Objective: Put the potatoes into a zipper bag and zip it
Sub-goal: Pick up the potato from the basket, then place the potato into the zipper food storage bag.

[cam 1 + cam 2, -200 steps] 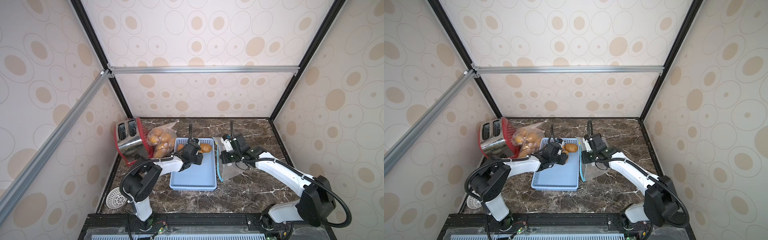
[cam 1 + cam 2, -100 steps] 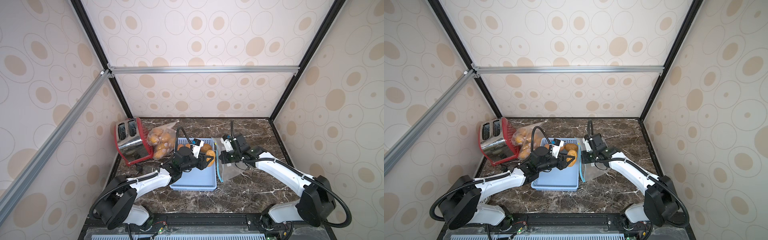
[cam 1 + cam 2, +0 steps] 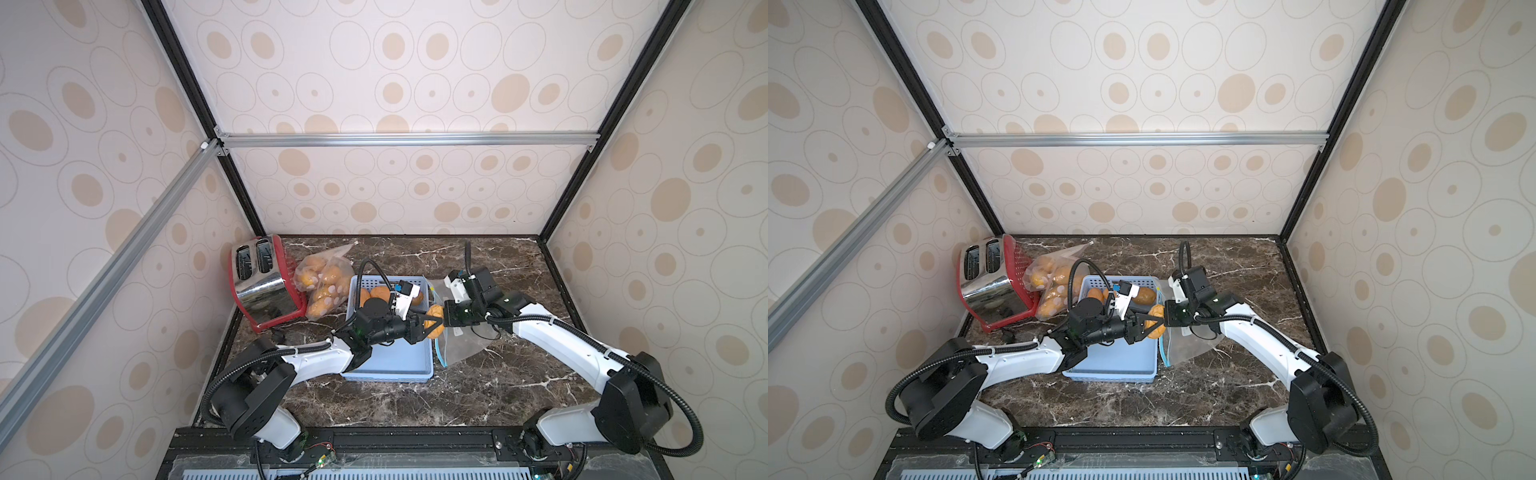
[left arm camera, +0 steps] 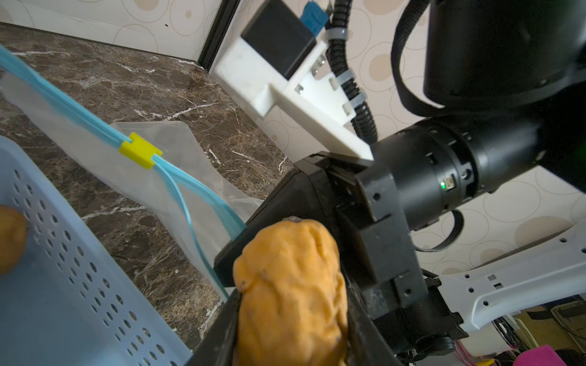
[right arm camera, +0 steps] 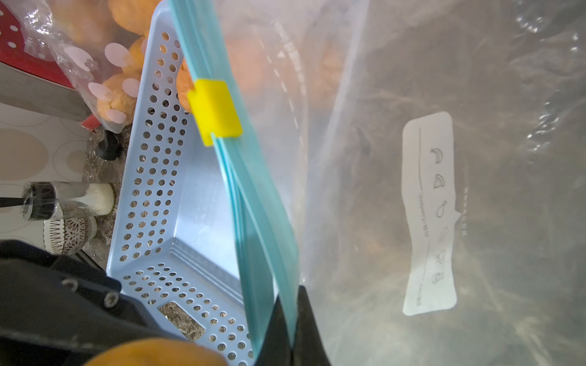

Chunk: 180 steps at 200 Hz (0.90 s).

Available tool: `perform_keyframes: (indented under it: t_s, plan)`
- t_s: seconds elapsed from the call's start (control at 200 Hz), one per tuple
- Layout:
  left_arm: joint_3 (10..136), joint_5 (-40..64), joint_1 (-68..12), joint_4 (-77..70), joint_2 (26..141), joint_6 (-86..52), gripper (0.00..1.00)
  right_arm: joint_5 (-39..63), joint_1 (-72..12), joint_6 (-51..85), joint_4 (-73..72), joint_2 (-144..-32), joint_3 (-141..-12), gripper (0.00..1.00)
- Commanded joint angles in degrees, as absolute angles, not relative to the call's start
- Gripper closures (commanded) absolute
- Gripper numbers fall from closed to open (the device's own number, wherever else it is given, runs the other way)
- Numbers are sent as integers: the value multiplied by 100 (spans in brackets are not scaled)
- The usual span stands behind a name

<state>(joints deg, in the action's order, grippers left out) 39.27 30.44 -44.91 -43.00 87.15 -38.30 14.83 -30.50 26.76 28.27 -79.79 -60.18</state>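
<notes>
Top and wrist views, bimanual cell. The left gripper (image 3: 432,325) is partly closed around one wrinkled orange potato (image 4: 290,285), carried above the 3 o'clock rim of the pale-blue perforated basket (image 3: 386,376). The right gripper (image 5: 290,329) is closed tight, pinching the blue zip strip of the clear zipper bag (image 3: 469,345), which lies on the table (image 3: 498,395) just beside the basket at its 3 o'clock side, its edge raised. The yellow slider (image 4: 140,149) sits toward the 12 o'clock end of the strip; from it the two blue tracks part only narrowly toward the pinch. The held potato is just beside the right gripper's black body, close to the bag's mouth. More potatoes (image 3: 378,293) rest at the basket's 12 o'clock end. At 10 o'clock, a red and chrome toaster (image 3: 262,286) stands near the left wall, with a dotted clear bag (image 3: 324,282) of potatoes leaning between it and the basket. Bare marble lies toward 6 o'clock and beyond the right arm at 3 o'clock; walls close the other three edges.
</notes>
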Motion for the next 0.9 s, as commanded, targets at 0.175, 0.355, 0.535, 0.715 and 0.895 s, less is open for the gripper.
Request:
perform_keyframes:
  t_s: [0.175,0.355,0.535,0.715,0.895]
  plan:
    - [4028,2405,-4604,-3598,8832,-3606,59,2000,-3024,3070,2526,-7726,-6067,100]
    - [4090,2132,-4593,-3126,8893,-3358,60,2155,-3024,3166,2461,-7725,-6010,100]
    - [4100,2129,-4601,-3038,8903,-3357,58,2257,-3024,3270,2387,-7749,-6020,100]
    - [4379,2213,-4609,-2639,8947,-3231,55,2501,-3024,3408,2381,-7869,-6148,100]
    - [4552,2221,-4640,-2240,8963,-3057,56,2637,-3026,3538,2278,-7852,-6157,100]
